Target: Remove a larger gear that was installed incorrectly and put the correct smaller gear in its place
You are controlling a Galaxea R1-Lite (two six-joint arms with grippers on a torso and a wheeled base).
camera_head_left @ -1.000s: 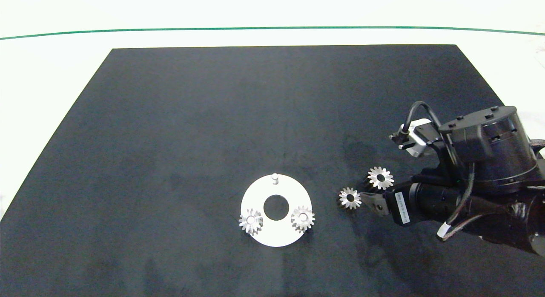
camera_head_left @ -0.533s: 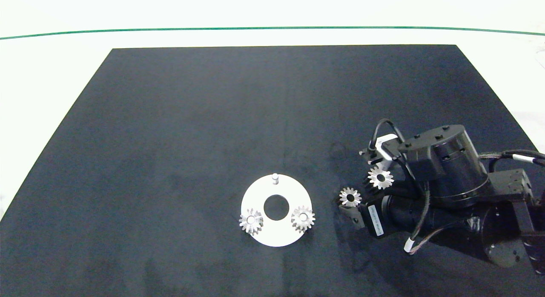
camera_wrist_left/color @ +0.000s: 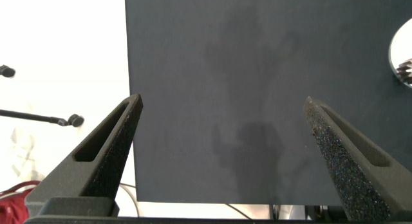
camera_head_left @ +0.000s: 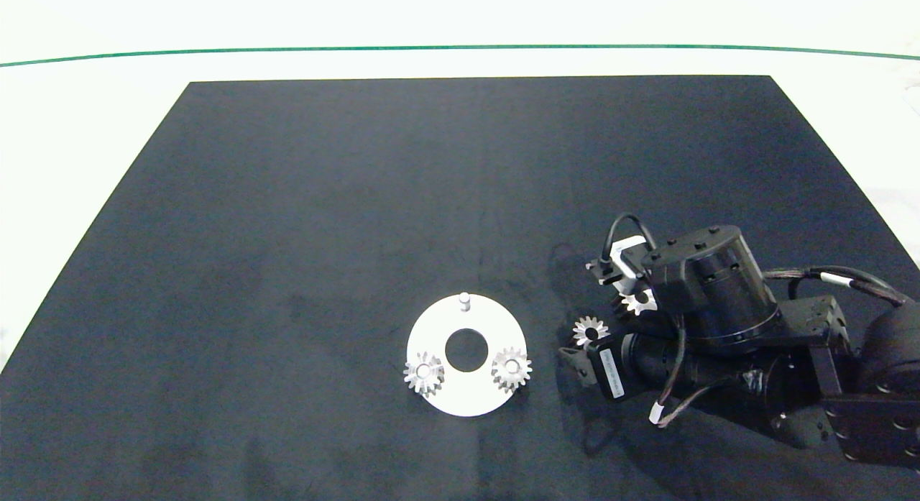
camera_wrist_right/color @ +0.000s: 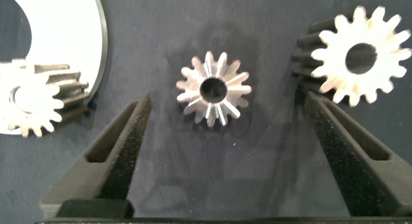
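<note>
The smaller gear (camera_head_left: 591,331), thin and star-like, lies flat on the black mat (camera_head_left: 323,221) to the right of the white round plate (camera_head_left: 467,399). My right gripper (camera_head_left: 584,341) is open, and its two fingers stand on either side of this gear (camera_wrist_right/color: 214,89) without touching it. The thicker larger gear (camera_wrist_right/color: 360,56) lies just beyond one finger (camera_wrist_right/color: 335,140). In the head view the wrist partly covers this larger gear (camera_head_left: 637,301). The plate's top pin (camera_head_left: 464,300) is bare. My left gripper (camera_wrist_left/color: 222,105) is open over the mat's edge.
Two identical small gears (camera_head_left: 424,373) (camera_head_left: 512,369) sit on the plate's lower pins, either side of its centre hole. One of them (camera_wrist_right/color: 29,98) shows beside the plate's rim (camera_wrist_right/color: 71,31). White table surrounds the mat, with a green line at the far edge.
My right arm has moved left toward the plate. The open fingers now straddle the smaller gear, and the wrist now covers part of the larger gear. The gears have not moved.
</note>
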